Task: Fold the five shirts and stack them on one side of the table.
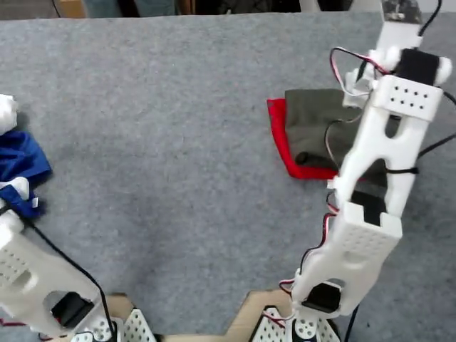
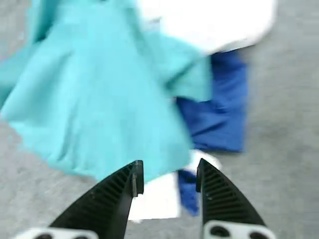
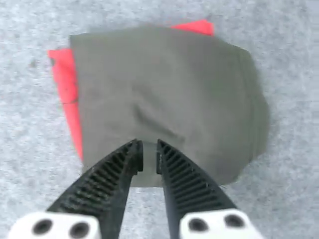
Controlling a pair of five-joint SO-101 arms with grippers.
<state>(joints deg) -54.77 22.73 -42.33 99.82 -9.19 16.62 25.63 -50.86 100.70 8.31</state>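
The grey surface [image 1: 178,107] is stretching across the whole high view. The right arm [image 1: 377,178] is rising along the right side of the frame, and the left arm [image 1: 35,278] is sitting in the lower left corner. In the left wrist view a turquoise shirt [image 2: 99,99] is lying loosely spread, overlapping a blue shirt [image 2: 219,109] and a white shirt [image 2: 209,20] beside it. In the high view, the blue and white cloth is showing at the left edge. Right of centre in the upper half, a folded olive shirt [image 1: 313,125] is lying on top of a red shirt [image 1: 279,135], whose edge is peeking out on the left and along the bottom. The right arm is partly covering this pair. The left gripper [image 2: 168,172] is hanging over the turquoise shirt's edge with its jaws spread well apart, gripping nothing. The right gripper [image 3: 149,149] is hanging over the olive shirt's near edge with its jaws almost together, only a thin slit showing, and no cloth visibly caught.
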